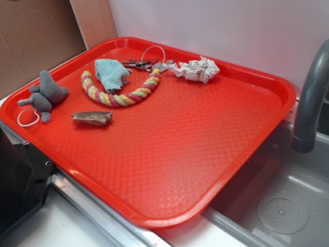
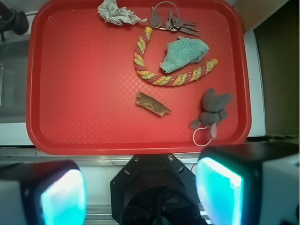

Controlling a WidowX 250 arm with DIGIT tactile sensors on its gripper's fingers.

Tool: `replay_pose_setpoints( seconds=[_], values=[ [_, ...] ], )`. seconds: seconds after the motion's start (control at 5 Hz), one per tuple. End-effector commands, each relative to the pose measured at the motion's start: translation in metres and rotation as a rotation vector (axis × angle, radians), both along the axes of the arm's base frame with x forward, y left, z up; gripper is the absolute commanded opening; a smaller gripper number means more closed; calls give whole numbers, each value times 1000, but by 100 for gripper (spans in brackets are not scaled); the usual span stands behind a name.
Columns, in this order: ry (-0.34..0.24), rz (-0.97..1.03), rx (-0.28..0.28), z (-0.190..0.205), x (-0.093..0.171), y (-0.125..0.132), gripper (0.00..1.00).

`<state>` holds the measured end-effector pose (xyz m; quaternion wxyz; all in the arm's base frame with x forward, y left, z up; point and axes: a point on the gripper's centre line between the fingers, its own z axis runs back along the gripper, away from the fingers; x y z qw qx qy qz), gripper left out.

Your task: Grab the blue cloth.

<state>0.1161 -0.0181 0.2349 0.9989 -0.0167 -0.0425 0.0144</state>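
The blue cloth [image 1: 111,73] [image 2: 183,54] lies crumpled on the red tray [image 1: 205,149] [image 2: 84,93], inside the curve of a pink-yellow-green braided rope [image 1: 119,95] [image 2: 154,72]. My gripper [image 2: 140,197] hangs high above the tray's near edge, well short of the cloth. Its two fingers with glowing teal pads [image 2: 218,192] stand wide apart with nothing between them. The exterior view does not show the gripper.
On the tray also lie a bunch of keys on a ring [image 1: 146,63] [image 2: 171,21], a white paper wad [image 1: 198,69] [image 2: 115,13], a wood chip [image 1: 92,118] [image 2: 153,104] and a grey plush toy [image 1: 45,95] [image 2: 212,108]. A grey faucet [image 1: 311,98] and sink [image 1: 282,206] are to the right.
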Motion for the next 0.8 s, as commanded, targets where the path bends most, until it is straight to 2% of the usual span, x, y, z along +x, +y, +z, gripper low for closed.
replay_pose_setpoints(
  seconds=[0.0, 0.2, 0.4, 0.6],
  values=[
    [0, 0, 0, 0, 0, 0, 100],
    [-12, 32, -4, -1, 0, 1, 100],
    [-24, 52, -2, -14, 34, 4, 100],
    [-48, 118, -3, -23, 46, 7, 100]
  ],
)
